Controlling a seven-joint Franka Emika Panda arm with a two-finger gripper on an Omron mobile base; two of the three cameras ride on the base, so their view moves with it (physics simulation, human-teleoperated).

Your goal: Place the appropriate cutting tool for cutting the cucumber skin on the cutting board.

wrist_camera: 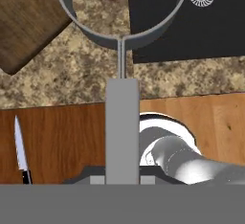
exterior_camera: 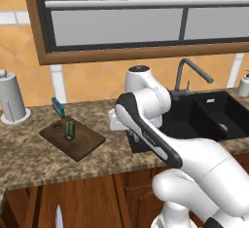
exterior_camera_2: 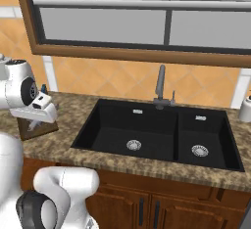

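Above the granite counter's front edge, the two-finger gripper (wrist_camera: pixel 122 177) pinches the slim silvery-grey loop-headed peeler (wrist_camera: pixel 122 122), its long axis pointing toward the sink. The dark brown wooden cutting board (exterior_camera: pixel 82 144) lies off to the left.

Black double sink (exterior_camera_2: pixel 147 135) in granite counter (exterior_camera_2: pixel 63 145) — faucet (exterior_camera_2: pixel 161 88) behind.

The slim silvery-grey loop-headed peeler (wrist_camera: pixel 122 122) hides the hand's fingertips, its loop head cut off by the top edge.
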